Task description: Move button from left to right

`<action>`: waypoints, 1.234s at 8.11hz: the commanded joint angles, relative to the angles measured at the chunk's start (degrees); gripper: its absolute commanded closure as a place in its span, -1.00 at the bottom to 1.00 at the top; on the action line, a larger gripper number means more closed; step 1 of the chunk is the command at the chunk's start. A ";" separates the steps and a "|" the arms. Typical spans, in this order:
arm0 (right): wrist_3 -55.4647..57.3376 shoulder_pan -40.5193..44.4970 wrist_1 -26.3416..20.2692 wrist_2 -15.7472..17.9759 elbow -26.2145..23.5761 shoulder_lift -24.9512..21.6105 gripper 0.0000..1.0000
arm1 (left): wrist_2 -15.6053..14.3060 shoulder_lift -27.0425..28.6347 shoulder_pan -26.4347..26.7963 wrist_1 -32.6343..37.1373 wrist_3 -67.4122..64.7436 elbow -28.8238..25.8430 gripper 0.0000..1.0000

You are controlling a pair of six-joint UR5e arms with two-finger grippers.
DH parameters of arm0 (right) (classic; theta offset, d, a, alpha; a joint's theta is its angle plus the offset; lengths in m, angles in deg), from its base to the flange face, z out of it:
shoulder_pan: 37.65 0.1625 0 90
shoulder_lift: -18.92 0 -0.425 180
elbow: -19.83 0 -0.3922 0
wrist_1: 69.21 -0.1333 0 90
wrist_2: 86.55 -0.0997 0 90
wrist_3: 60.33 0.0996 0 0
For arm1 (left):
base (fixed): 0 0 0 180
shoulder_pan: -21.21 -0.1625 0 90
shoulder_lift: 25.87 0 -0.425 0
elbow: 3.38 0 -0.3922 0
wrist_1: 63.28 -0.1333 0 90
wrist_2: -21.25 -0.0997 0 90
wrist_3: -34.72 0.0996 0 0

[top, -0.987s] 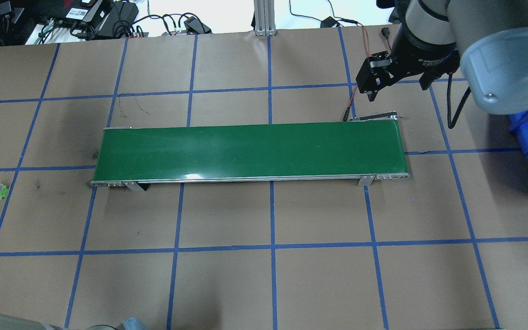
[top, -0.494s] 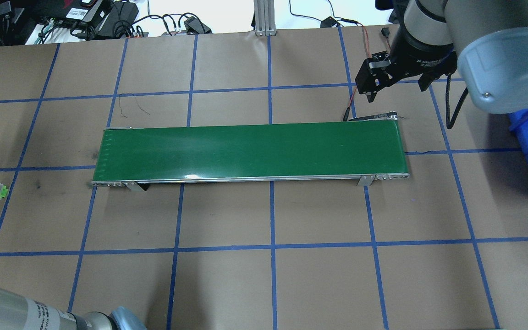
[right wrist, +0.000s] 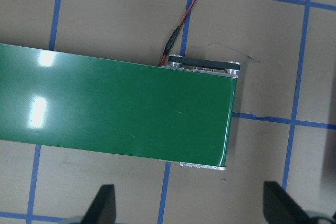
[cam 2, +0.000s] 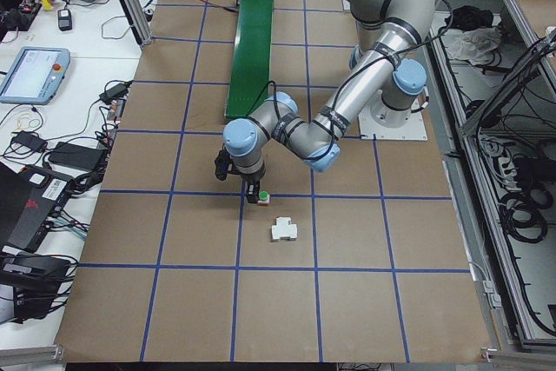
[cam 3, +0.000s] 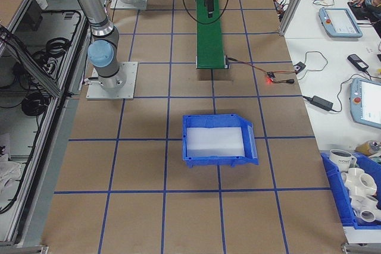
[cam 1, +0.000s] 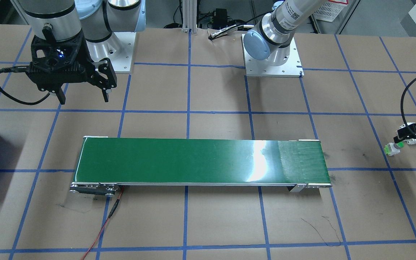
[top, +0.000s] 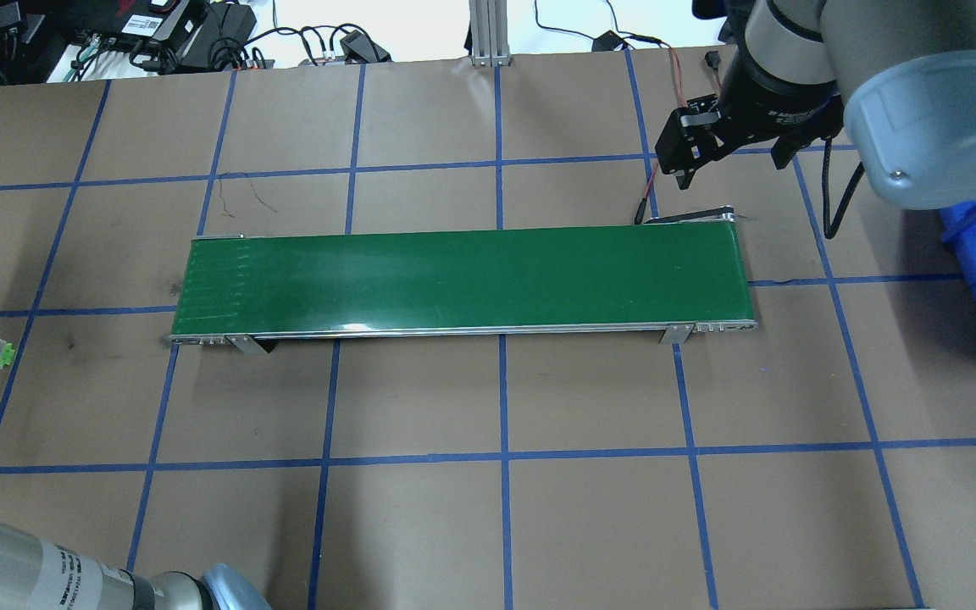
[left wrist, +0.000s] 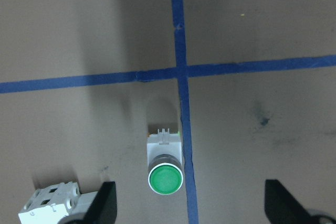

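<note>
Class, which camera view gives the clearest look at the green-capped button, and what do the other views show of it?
The left wrist-mounted view: the button fills the lower centre, cap and white body sharp, beside a blue tape line. The overhead, front-facing and exterior left views show it only as a tiny object. The exterior right and right wrist views do not show it.

The overhead view looks forward and down on the desk (top: 488, 508) from behind the robot. The front view faces it from across. Both share the green conveyor (top: 463, 280). Side views look along the desk from its ends. The left wrist camera sits close above the button (left wrist: 165, 166), at 6 o'clock in its view; the right wrist camera looks down on the conveyor's end.
</note>
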 commanded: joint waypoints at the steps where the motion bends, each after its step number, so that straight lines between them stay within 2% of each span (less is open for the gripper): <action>1: 0.00 0.00 0.05 -0.21 0.00 0.01 -1.00 | -3.00 2.47 -0.54 -2.76 0.89 0.33 -1.00; 3: 0.00 0.00 0.05 -0.21 0.00 0.01 -1.00 | -3.47 3.88 -0.62 -3.22 1.95 0.33 -0.90; 7: 0.00 0.00 -0.04 -0.21 0.00 0.01 -1.00 | -3.56 5.03 -0.62 -3.22 1.86 0.42 -0.89; 8: 0.00 0.00 -0.04 -0.21 0.00 0.09 -1.00 | -3.73 5.20 -0.62 -3.22 2.12 0.42 -0.79; 10: 0.00 -0.09 -0.04 -0.21 -0.09 0.09 -1.00 | -3.82 5.12 -0.54 -3.22 2.04 0.42 -0.45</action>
